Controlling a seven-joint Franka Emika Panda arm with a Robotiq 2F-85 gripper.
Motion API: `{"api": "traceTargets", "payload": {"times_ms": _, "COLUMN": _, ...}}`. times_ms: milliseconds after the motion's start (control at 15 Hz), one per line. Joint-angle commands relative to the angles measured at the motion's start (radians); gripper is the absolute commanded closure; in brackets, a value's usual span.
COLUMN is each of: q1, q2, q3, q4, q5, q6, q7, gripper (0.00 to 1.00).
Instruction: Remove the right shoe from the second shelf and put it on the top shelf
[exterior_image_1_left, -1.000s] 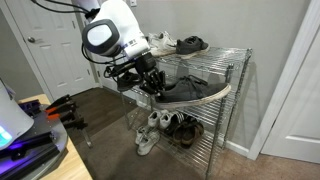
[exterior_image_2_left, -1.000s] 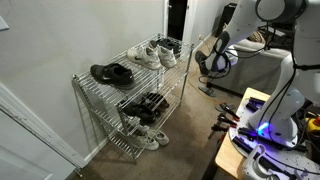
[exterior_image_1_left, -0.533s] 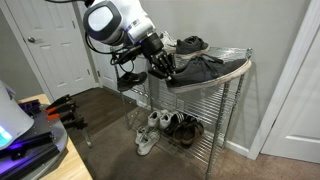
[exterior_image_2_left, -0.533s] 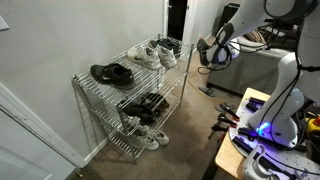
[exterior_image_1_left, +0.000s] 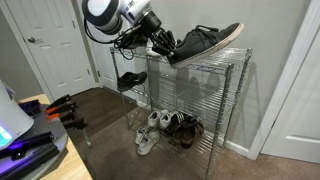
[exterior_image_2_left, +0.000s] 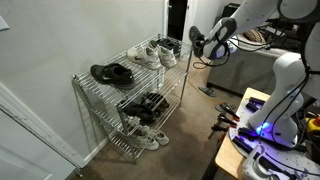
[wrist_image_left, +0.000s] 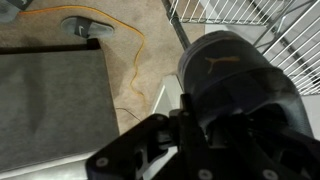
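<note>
My gripper (exterior_image_1_left: 168, 46) is shut on the right shoe (exterior_image_1_left: 205, 42), a black low-cut shoe with a paler sole edge. It holds the shoe tilted, toe up, just above the top shelf (exterior_image_1_left: 236, 57) of the chrome wire rack. In the wrist view the shoe (wrist_image_left: 235, 85) fills the right side, with the dark fingers (wrist_image_left: 178, 135) against it. In an exterior view the shoe (exterior_image_2_left: 197, 41) hangs beside the rack's far end. Its black twin (exterior_image_1_left: 130, 80) lies on the second shelf (exterior_image_1_left: 195, 92).
The top shelf (exterior_image_2_left: 135, 80) holds a black pair (exterior_image_2_left: 112, 72), white sneakers (exterior_image_2_left: 150, 52) and dark shoes (exterior_image_2_left: 171, 45). More shoes (exterior_image_1_left: 165, 125) sit on the lowest tier. A grey couch stands and an orange cable (wrist_image_left: 130, 45) lies on the floor. A door (exterior_image_1_left: 55, 45) stands behind.
The gripper has lifted the black shoe from the height of the second shelf up to above the top shelf, and the shoe's toe has tipped upward.
</note>
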Motion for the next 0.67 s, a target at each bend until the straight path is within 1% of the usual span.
{"api": "traceTargets", "payload": {"times_ms": 0, "q1": 0.032, "q2": 0.011, "q3": -0.032, "q4": 0.042, "q5": -0.022, "q6": 0.006, "q7": -0.03, "gripper": 0.97}}
{"api": "traceTargets", "payload": {"times_ms": 67, "q1": 0.026, "q2": 0.011, "q3": -0.03, "q4": 0.063, "q5": -0.033, "q6": -0.009, "q7": -0.038, "gripper": 0.97}}
{"api": "traceTargets", "payload": {"times_ms": 200, "q1": 0.014, "q2": -0.004, "q3": -0.035, "q4": 0.119, "q5": -0.068, "q6": -0.094, "q7": -0.066, "gripper": 0.97}}
{"api": "traceTargets", "payload": {"times_ms": 467, "q1": 0.03, "q2": -0.007, "q3": -0.081, "q4": 0.216, "q5": -0.144, "q6": -0.286, "q7": -0.114, "gripper": 0.97}}
{"api": "traceTargets", "payload": {"times_ms": 600, "q1": 0.03, "q2": -0.002, "q3": -0.095, "q4": 0.252, "q5": -0.176, "q6": -0.344, "q7": -0.13, "gripper": 0.97}}
